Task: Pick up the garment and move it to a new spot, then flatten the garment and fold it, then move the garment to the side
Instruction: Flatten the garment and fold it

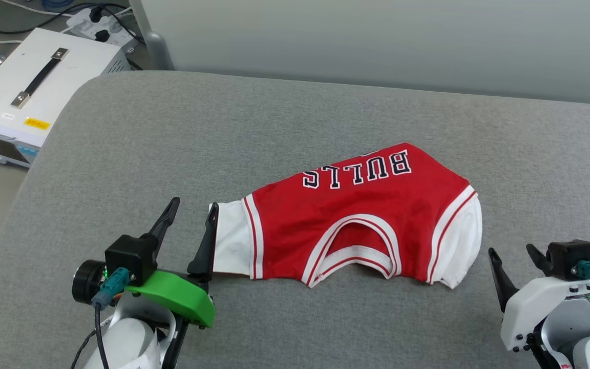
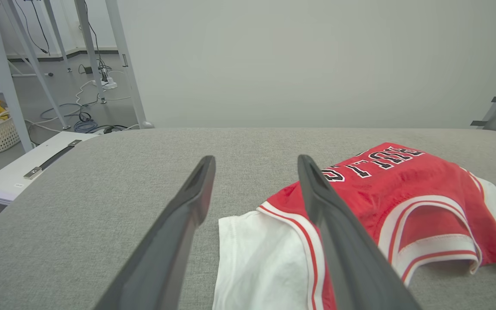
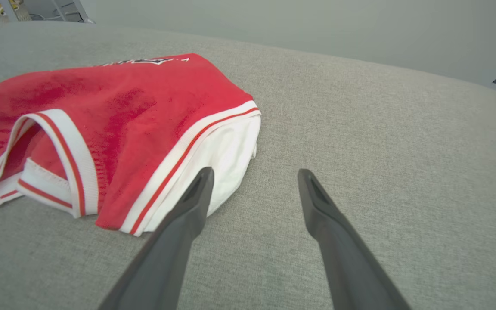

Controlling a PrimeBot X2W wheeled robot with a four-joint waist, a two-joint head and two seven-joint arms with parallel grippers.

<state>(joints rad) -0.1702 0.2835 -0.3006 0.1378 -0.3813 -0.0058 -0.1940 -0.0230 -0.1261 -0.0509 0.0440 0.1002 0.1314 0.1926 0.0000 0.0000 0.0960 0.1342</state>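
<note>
The shirt [image 1: 361, 215] is lying on the bench [image 1: 295, 113], seemingly half folded. The left claw [image 1: 194, 203] is hovering spread over the shirt's white sleeve edge, and the right claw [image 1: 510, 249] is hovering spread beside the shirt's opposite sleeve. A one-layer pinch risks undoing the fold.

Bright, even, soft light; faint shadows; sharp focus, wide-angle wrist distortion.
</note>
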